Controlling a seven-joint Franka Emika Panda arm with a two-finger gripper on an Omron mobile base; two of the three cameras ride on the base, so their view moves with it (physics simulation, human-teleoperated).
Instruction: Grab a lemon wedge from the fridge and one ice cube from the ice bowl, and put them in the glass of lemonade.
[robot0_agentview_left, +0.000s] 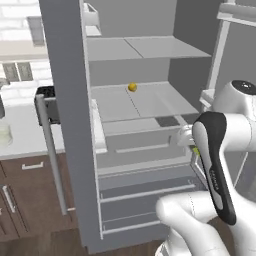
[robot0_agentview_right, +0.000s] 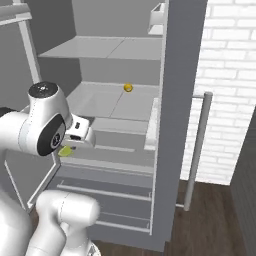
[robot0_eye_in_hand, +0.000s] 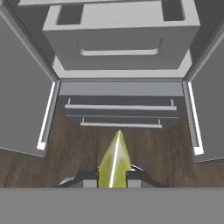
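My gripper holds the lemon wedge before the open fridge; its two drawers lie at 12 o'clock, doors at 9 and 3.

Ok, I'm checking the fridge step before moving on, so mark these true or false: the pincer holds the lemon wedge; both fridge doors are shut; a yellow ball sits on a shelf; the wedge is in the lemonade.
1. The pincer holds the lemon wedge. True.
2. Both fridge doors are shut. False: they stand open.
3. A yellow ball sits on a shelf. True.
4. The wedge is in the lemonade. False: it is between the fingers, outside the fridge.
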